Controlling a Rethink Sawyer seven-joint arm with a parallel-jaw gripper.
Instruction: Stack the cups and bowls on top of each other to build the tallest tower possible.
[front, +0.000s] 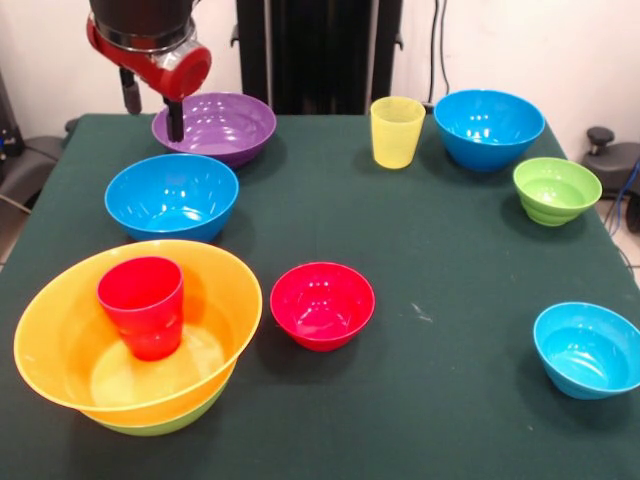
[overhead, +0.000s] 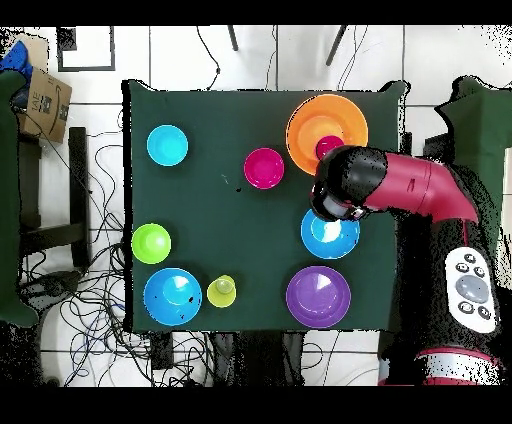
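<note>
The tower stands at the near left: a large orange bowl (front: 60, 340) (overhead: 310, 120) nested on a lime-green bowl (front: 165, 422), with a red cup (front: 142, 305) (overhead: 327, 146) upright inside. My gripper (front: 152, 108) hangs raised at the far left, open and holding nothing, above a medium blue bowl (front: 172, 195) (overhead: 335, 238) and before the purple bowl's (front: 215, 125) (overhead: 318, 296) left rim. In the overhead view the arm's head hides it. A yellow cup (front: 396, 130) (overhead: 222, 291) stands upright at the back middle. A small red bowl (front: 322, 305) (overhead: 264, 167) sits beside the tower.
A second medium blue bowl (front: 488, 127) (overhead: 172, 295), a ribbed green bowl (front: 556, 190) (overhead: 151, 243) and a small blue bowl (front: 588, 350) (overhead: 167, 145) line the right side of the dark green table (front: 430, 250). Cables and a cardboard box (overhead: 45, 100) lie on the floor.
</note>
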